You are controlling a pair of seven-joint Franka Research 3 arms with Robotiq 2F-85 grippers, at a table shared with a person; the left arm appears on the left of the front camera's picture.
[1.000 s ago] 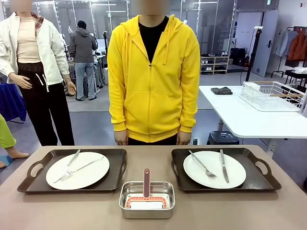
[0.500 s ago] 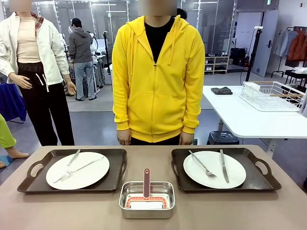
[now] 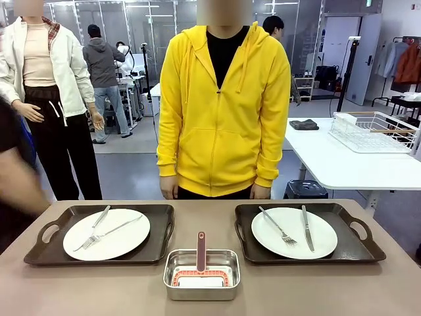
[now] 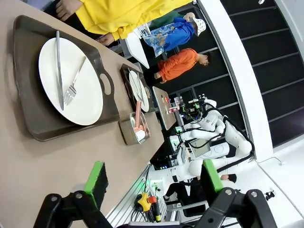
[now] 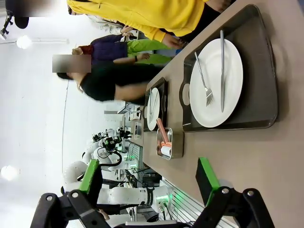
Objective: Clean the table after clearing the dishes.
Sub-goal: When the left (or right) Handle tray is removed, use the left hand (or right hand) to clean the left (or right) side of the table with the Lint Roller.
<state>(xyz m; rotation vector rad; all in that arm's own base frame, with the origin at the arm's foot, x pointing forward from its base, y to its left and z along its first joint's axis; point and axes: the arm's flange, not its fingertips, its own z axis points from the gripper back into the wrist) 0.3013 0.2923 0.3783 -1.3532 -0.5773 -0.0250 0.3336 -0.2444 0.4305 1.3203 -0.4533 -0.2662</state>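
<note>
Front view: round white dishes (image 3: 122, 245) rest on dark brown trays (image 3: 296, 289).

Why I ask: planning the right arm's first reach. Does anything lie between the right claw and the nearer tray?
Nothing visible does: bare table lies between the open right claw and that tray; the steel pan sits off to one side.

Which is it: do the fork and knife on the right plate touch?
Apart. The front view shows bare white plate between fork and knife.
</note>
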